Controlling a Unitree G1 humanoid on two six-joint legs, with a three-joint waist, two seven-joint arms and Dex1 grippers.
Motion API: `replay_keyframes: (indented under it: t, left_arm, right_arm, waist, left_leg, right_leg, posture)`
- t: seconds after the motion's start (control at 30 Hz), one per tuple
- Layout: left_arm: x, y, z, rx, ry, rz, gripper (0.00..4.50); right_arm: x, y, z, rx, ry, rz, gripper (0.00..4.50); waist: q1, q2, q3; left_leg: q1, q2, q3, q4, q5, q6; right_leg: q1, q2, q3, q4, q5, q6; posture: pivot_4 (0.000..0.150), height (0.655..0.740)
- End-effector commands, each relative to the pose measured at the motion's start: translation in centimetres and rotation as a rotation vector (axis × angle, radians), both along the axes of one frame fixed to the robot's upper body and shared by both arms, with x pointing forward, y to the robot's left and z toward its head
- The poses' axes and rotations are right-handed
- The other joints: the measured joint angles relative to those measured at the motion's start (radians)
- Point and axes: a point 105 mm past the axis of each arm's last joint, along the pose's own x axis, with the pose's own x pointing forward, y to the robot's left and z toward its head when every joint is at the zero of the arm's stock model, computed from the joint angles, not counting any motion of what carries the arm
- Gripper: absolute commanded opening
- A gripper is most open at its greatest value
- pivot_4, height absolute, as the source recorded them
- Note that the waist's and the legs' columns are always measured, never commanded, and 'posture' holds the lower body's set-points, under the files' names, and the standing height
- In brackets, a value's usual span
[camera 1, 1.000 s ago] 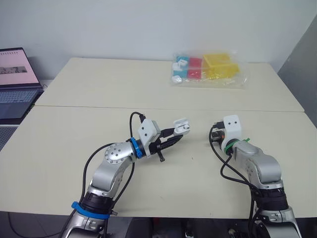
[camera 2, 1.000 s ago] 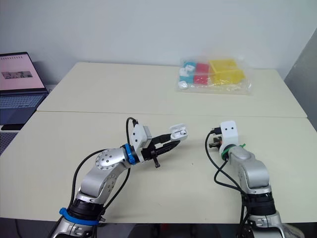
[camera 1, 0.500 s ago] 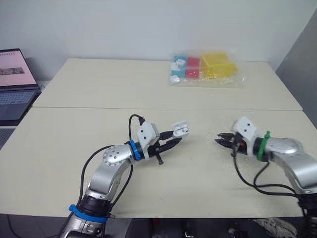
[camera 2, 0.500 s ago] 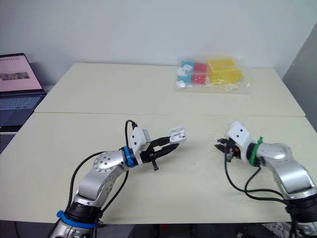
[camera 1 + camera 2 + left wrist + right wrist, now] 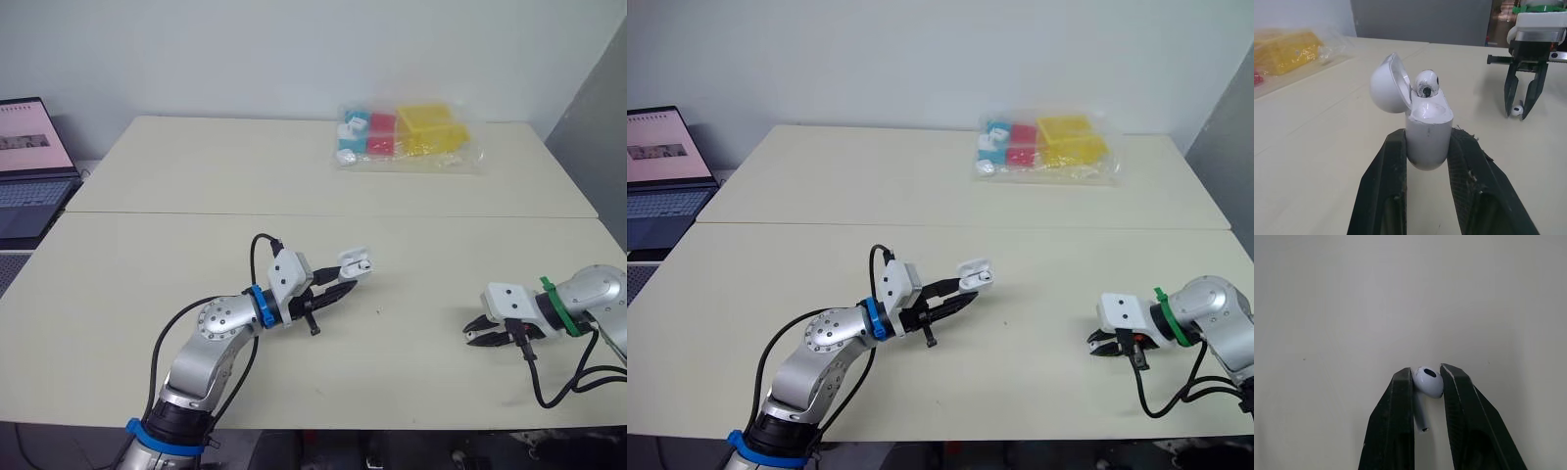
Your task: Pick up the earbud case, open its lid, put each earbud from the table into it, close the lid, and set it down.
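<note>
- Eye view: left claw (image 5: 343, 276) clamps the case (image 5: 356, 262), held off the table (image 5: 147, 176). Right claw (image 5: 473, 332) sits low on the table, well right of the case and nearer the robot.
- Left wrist view: case upright between both fingers, lid (image 5: 1387, 83) swung back. One bud (image 5: 1426, 83) stands in its socket. Loose bud (image 5: 1517, 109) lies on the table beyond the case, between the right claw's fingers.
- Right wrist view: right claw closed on the loose bud's head, stem free.
- Risks, my reading: the round head, pinched near the fingertips, may squirt out on lifting; a skewed stem may miss the empty socket.
</note>
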Motion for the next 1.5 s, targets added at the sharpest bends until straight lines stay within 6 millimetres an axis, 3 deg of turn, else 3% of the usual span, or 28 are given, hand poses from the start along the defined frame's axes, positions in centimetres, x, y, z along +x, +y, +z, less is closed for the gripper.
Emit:
replay_keyframes:
  t: [0.03,0.33,0.53,0.6,0.7,0.87,0.97,1.03,1.1,1.2,1.33,1.5]
  left_arm:
    - [-0.6,-0.3,1.2,-0.022,-0.041,-0.017,0.79]
    - [-0.7,-0.2,1.2,-0.018,-0.034,-0.016,0.79]
    - [-0.7,-0.3,1.2,-0.018,-0.031,-0.016,0.79]
    - [-0.7,-0.2,1.2,-0.019,-0.031,-0.015,0.79]
    - [-0.7,-0.3,1.2,-0.019,-0.031,-0.013,0.79]
    - [-0.7,0.0,1.1,-0.019,-0.029,-0.003,0.79]
    - [-0.8,0.0,1.0,-0.022,-0.027,0.000,0.79]
    - [-0.8,-0.1,1.0,-0.024,-0.025,0.001,0.79]
    - [-0.9,-0.4,0.8,-0.035,-0.015,-0.003,0.79]
    - [-1.0,-0.7,0.6,-0.038,-0.013,-0.010,0.79]
    - [-0.8,-1.1,0.5,-0.048,-0.014,-0.010,0.79]
    - [-0.9,-1.2,0.1,-0.052,-0.010,-0.007,0.79]
  right_arm:
    - [0.6,0.2,0.1,-0.009,-0.023,0.016,0.45]
    - [0.4,-0.3,-0.3,-0.022,0.002,-0.004,0.45]
    - [0.9,-0.4,-0.2,-0.042,-0.038,0.022,2.52]
    - [0.9,-0.2,0.1,-0.034,-0.044,0.027,2.73]
    - [1.0,-0.1,0.6,-0.018,-0.053,0.028,2.77]
    - [0.7,0.5,3.8,0.036,-0.081,0.000,2.77]
    - [0.2,0.8,4.7,0.050,-0.078,-0.055,2.77]
    - [-0.3,1.0,4.7,0.047,-0.066,-0.079,2.77]
    - [-0.7,0.3,4.2,-0.077,-0.023,-0.264,2.77]
    - [-2.1,1.8,4.2,-0.054,0.039,-0.235,2.77]
    - [-0.1,1.9,2.8,-0.107,-0.017,-0.375,2.77]
    - [0.9,1.9,1.7,-0.153,-0.025,-0.390,2.77]
  waist:
    - [0.000,0.000,0.000]
    - [0.001,0.000,0.000]
    - [0.001,0.000,0.000]
    - [0.001,0.000,0.000]
    - [0.001,0.000,0.000]
    - [0.001,0.000,0.000]
    - [0.003,0.000,0.000]
    - [0.004,0.000,0.000]
    - [0.004,0.001,0.000]
    - [0.003,0.001,0.000]
    - [0.002,0.001,0.000]
    - [0.001,0.001,0.000]
  left_leg:
    - [0.000,0.000,0.000,0.000,0.000,0.000]
    - [0.001,0.000,0.000,0.000,0.000,0.000]
    - [0.004,0.000,0.002,0.001,0.000,0.000]
    - [0.004,0.000,0.003,0.001,0.000,0.000]
    - [0.005,0.000,0.002,0.001,0.000,0.000]
    - [0.004,0.000,0.003,0.000,0.000,0.000]
    - [0.004,0.000,0.003,0.000,0.000,0.000]
    - [0.004,0.000,0.002,0.000,0.000,0.000]
    - [0.004,0.000,0.002,0.000,0.000,0.000]
    - [0.004,0.000,0.003,0.000,0.000,0.000]
    - [0.004,0.000,0.003,0.000,0.000,0.000]
    - [0.003,-0.001,0.003,0.000,0.000,0.000]
  right_leg:
    - [0.000,0.000,0.000,0.000,0.000,0.000]
    - [0.001,0.000,0.000,0.000,0.000,0.000]
    - [0.003,0.000,0.001,0.000,0.000,0.000]
    - [0.003,0.000,0.001,0.000,0.000,0.000]
    - [0.004,-0.001,0.001,0.000,0.000,0.000]
    - [0.003,-0.001,0.001,0.000,0.000,0.000]
    - [0.003,-0.001,0.001,0.000,0.000,0.000]
    - [0.003,-0.001,0.001,0.000,0.000,0.000]
    - [0.003,-0.001,0.001,0.001,0.000,0.000]
    - [0.002,-0.002,0.001,0.001,0.000,0.000]
    - [0.002,-0.002,0.001,0.001,0.000,0.000]
    - [0.001,-0.002,0.001,0.000,0.000,0.000]
  posture:
    - [0.150,0.7359]
    - [0.150,0.7359]
    - [0.150,0.7359]
    - [0.150,0.7359]
    - [0.150,0.7359]
    - [0.150,0.7359]
    - [0.150,0.7359]
    - [0.150,0.7359]
    - [0.150,0.7359]
    - [0.150,0.7359]
    - [0.150,0.7359]
    - [0.150,0.7359]
